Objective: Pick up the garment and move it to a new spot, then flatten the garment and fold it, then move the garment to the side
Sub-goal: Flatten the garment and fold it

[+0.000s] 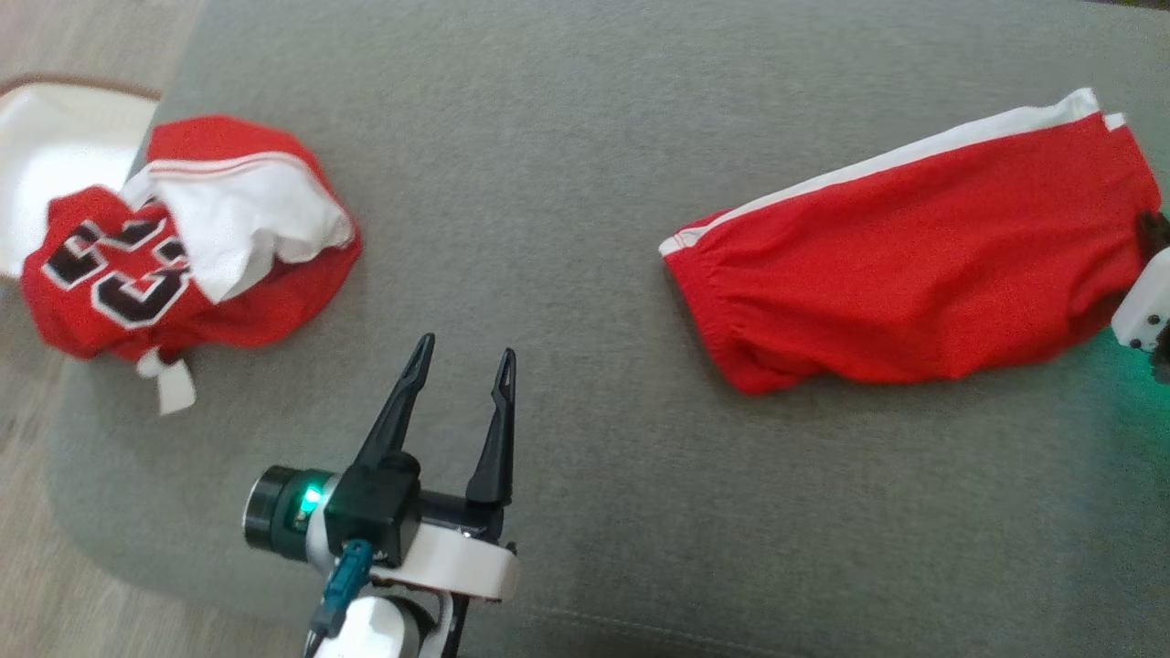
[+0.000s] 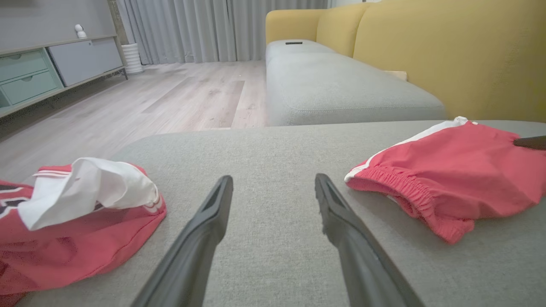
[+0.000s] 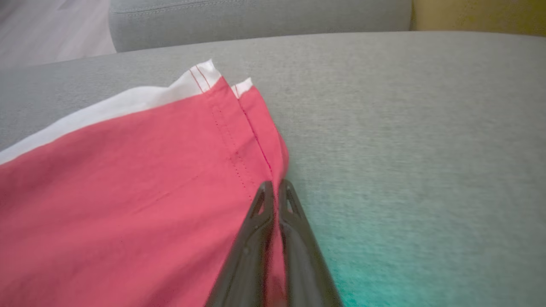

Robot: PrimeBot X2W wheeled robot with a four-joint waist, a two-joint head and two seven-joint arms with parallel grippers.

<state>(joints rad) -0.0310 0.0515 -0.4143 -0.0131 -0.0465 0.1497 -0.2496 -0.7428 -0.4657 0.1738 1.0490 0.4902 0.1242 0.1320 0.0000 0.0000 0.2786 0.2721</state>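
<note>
Our right gripper (image 3: 275,186) pinches the hem of red shorts (image 1: 914,265), white-striped and elastic-gathered, at the woven grey cushion's (image 1: 567,183) right edge; left gripper (image 1: 466,349) gapes wide.

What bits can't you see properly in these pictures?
Head view: the right gripper is cut off by the right edge.
Head view: the jersey is crumpled, and white cloth covers part of its number.
Left wrist view: a small dark thing on the far cushion is too small to name.
Right wrist view: the red shorts run off the left and bottom edges.
</note>
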